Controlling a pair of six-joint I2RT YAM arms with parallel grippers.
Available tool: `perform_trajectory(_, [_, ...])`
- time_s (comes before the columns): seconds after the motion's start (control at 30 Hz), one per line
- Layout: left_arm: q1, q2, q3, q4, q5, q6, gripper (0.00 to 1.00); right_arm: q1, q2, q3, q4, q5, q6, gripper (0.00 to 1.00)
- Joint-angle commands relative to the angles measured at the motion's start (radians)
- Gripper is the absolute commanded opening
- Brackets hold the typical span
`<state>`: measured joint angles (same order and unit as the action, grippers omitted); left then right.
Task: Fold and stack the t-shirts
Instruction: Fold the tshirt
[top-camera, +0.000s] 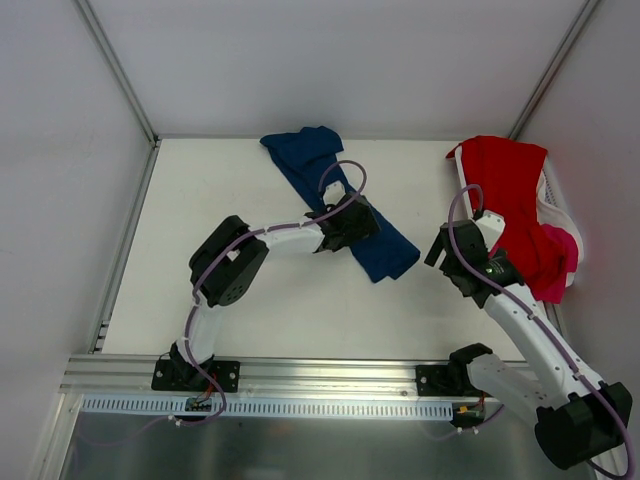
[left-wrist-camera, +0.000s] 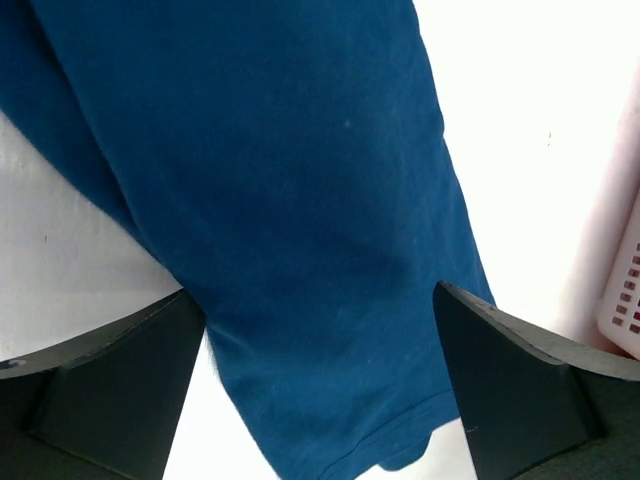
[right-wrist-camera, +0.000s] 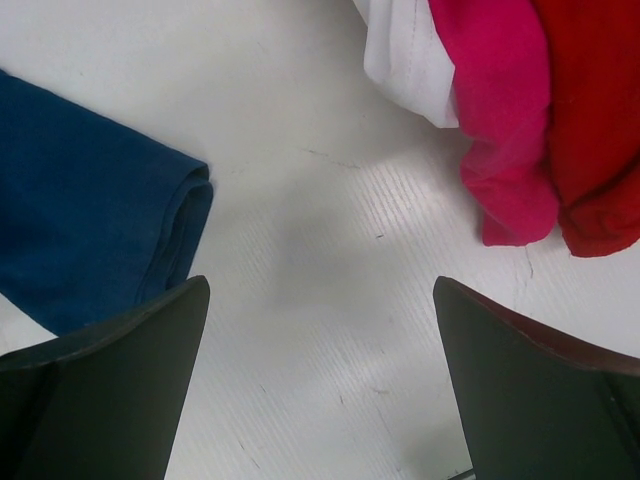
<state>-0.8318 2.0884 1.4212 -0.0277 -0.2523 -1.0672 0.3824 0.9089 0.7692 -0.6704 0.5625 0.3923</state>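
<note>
A navy blue t-shirt (top-camera: 372, 243) lies bunched in a long diagonal strip on the white table (top-camera: 200, 200). My left gripper (top-camera: 360, 224) hovers over its middle, open; in the left wrist view the navy cloth (left-wrist-camera: 300, 200) fills the space below the spread jaws of that gripper (left-wrist-camera: 318, 295), not pinched. A red t-shirt (top-camera: 510, 190) and a bright pink t-shirt (top-camera: 556, 268) hang over the white basket (top-camera: 556, 205) at the right. My right gripper (top-camera: 438, 248) stands open above bare table (right-wrist-camera: 320, 330), between the navy hem (right-wrist-camera: 90, 230) and the pink cloth (right-wrist-camera: 500, 130).
The basket's slotted wall (left-wrist-camera: 625, 290) shows at the right edge of the left wrist view. A white piece (right-wrist-camera: 405, 60) sits beside the pink and red (right-wrist-camera: 595, 120) cloth. Walls enclose the table on three sides; an aluminium rail (top-camera: 300, 375) runs along the near edge.
</note>
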Motion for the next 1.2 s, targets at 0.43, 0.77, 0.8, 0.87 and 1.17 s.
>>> perform_trajectory(0.43, [-0.006, 0.144, 0.081, -0.103, -0.038, -0.007, 0.13, 0.004, 0.061, 0.005, 0.017, 0.027, 0.013, 0.99])
perform_trajectory(0.77, [0.014, 0.064, 0.013, -0.104, 0.051, 0.142, 0.00, 0.006, 0.064, 0.005, 0.020, 0.011, 0.014, 0.99])
perform_trajectory(0.8, [0.017, 0.044, -0.010, -0.104, 0.054, 0.154, 0.00, 0.006, 0.064, 0.004, 0.022, 0.008, 0.013, 1.00])
perform_trajectory(0.87, [0.023, -0.025, -0.091, -0.104, 0.056, 0.194, 0.00, 0.006, 0.068, -0.001, 0.032, -0.004, 0.016, 0.99])
perform_trajectory(1.17, [0.031, -0.302, -0.422, -0.153, -0.044, 0.291, 0.00, 0.010, 0.136, 0.001, 0.081, -0.073, 0.031, 0.99])
